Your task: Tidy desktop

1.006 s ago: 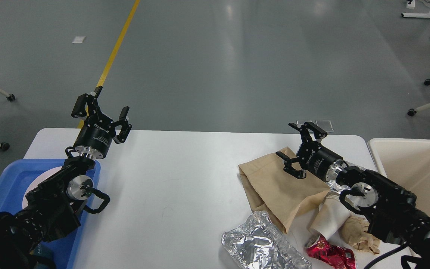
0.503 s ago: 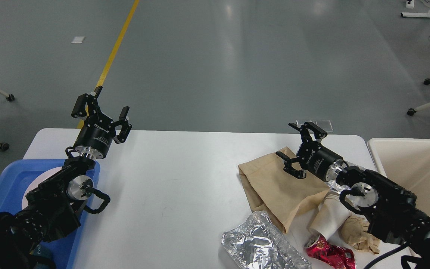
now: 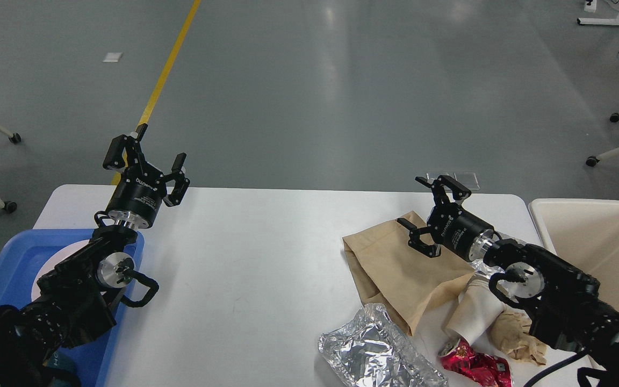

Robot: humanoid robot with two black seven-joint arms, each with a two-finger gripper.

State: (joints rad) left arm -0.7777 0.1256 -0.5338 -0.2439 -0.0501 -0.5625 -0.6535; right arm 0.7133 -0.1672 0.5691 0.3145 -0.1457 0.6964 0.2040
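Both my left gripper (image 3: 145, 157) and right gripper (image 3: 432, 215) were spread apart, holding nothing. The thin bag (image 3: 403, 269) lay flat on the surface (image 3: 245, 258); I feared a grasp could slip.

One view only, from the robot's own head, set high and tilted forward and down over the desktop (image 3: 256, 258); the near edge is cut off at the bottom, the far edge lies mid-frame, and grey floor (image 3: 342, 97) fills the upper half. Both arms enter from the lower corners, close to the lens.
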